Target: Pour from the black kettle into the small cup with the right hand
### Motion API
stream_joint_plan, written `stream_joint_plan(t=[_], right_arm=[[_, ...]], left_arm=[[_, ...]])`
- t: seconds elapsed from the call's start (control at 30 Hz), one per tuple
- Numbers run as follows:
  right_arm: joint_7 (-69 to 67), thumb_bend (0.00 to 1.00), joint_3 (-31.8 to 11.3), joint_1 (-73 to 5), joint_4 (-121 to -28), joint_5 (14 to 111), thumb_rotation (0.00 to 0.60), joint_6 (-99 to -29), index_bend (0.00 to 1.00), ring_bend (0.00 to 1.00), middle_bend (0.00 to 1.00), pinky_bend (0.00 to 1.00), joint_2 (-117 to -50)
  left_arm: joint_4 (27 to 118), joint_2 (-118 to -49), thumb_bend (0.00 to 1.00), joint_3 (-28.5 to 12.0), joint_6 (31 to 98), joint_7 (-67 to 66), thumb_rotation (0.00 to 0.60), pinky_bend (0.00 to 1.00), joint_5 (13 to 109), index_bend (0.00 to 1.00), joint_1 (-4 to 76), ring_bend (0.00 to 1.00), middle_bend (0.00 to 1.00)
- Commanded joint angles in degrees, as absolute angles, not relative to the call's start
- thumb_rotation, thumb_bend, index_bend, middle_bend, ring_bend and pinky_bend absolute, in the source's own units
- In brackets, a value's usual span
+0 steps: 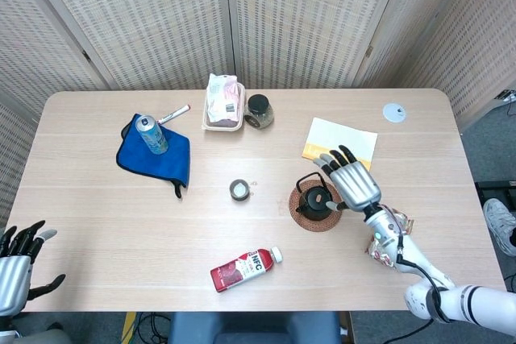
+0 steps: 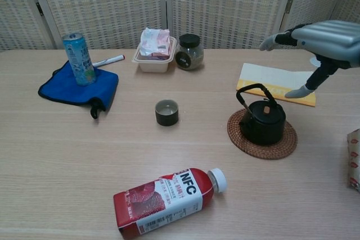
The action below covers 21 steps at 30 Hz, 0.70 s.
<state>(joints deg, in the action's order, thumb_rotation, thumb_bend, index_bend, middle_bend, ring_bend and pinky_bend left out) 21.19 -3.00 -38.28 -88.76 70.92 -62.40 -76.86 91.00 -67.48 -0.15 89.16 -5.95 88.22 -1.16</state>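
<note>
The black kettle stands upright on a round woven coaster, its arched handle raised. The small dark cup sits upright to the kettle's left, near the table's middle. My right hand hovers just right of and above the kettle with its fingers spread, holding nothing and apart from the handle. My left hand hovers above the table's near left corner, fingers apart and empty; the chest view does not show it.
A red NFC juice bottle lies near the front edge. A can stands on a blue cloth, beside a marker. A food tray, dark jar and yellow-edged booklet lie further back.
</note>
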Motion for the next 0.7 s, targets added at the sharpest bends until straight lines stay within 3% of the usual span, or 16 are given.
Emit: stream_joint_plan(t=[0.03, 0.2, 0.7], right_arm=[[23.4, 0.0, -2.1, -33.2, -91.6, 72.5, 0.497, -69.6, 0.15, 0.09, 0.16, 0.08, -74.6], [22.3, 0.0, -0.4, -27.3, -94.3, 74.8, 0.538, -77.0, 0.15, 0.09, 0.16, 0.08, -72.1], [16.0, 0.0, 4.0, -11.1, -95.5, 80.6, 0.546, -92.8, 0.15, 0.09, 0.2, 0.08, -68.3]], left_arm=[[90.9, -67.6, 0.14, -0.3, 88.9, -5.8, 0.6, 0.0, 88.3, 0.23, -0.8, 0.13, 0.11], [90.7, -67.9, 0.14, -0.8, 88.3, -5.5, 0.6, 0.0, 88.4, 0.23, 0.1, 0.13, 0.11], [90.4, -69.9, 0.14, -2.2, 87.0, -5.4, 0.6, 0.0, 89.7, 0.23, 3.2, 0.13, 0.11]])
